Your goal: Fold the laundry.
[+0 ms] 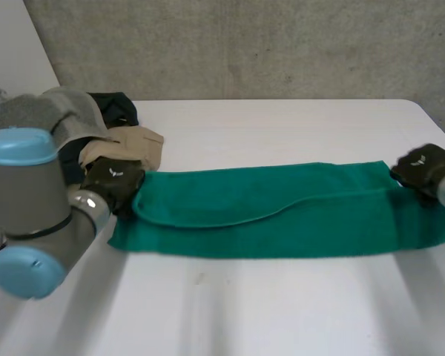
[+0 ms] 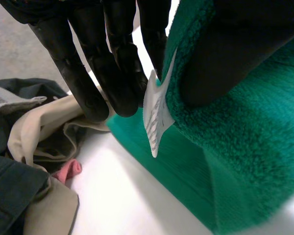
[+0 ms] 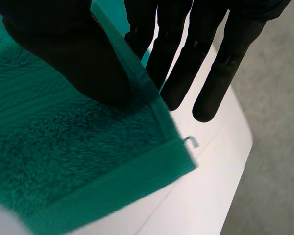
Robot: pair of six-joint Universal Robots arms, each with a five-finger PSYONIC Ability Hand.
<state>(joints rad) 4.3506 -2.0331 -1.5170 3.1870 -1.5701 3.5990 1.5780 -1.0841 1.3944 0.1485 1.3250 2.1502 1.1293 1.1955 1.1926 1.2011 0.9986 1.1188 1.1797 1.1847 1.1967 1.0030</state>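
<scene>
Loose pile of clothes (image 1: pixel 96 126) sat just behind the left hand (image 1: pixel 113 180). That hand had thumb and fingers pinched on the left end of the green towel (image 1: pixel 282 211), right by its white label (image 2: pixel 156 115). The towel lay folded lengthwise across the tabletop (image 1: pixel 245 311), stretched between both hands. The right hand (image 1: pixel 424 169) was clamped on a right-end corner, thumb on top, fingers apparently under the edge.

Wide apart, left hand (image 1: pixel 113 179) and right hand (image 1: pixel 423 166) each pinch thumb against straight fingers

Towel (image 1: pixel 282 211) stretched sideways across table (image 1: pixel 282 311); clothes pile (image 1: pixel 130 144) behind towel's left end, just beside it.
</scene>
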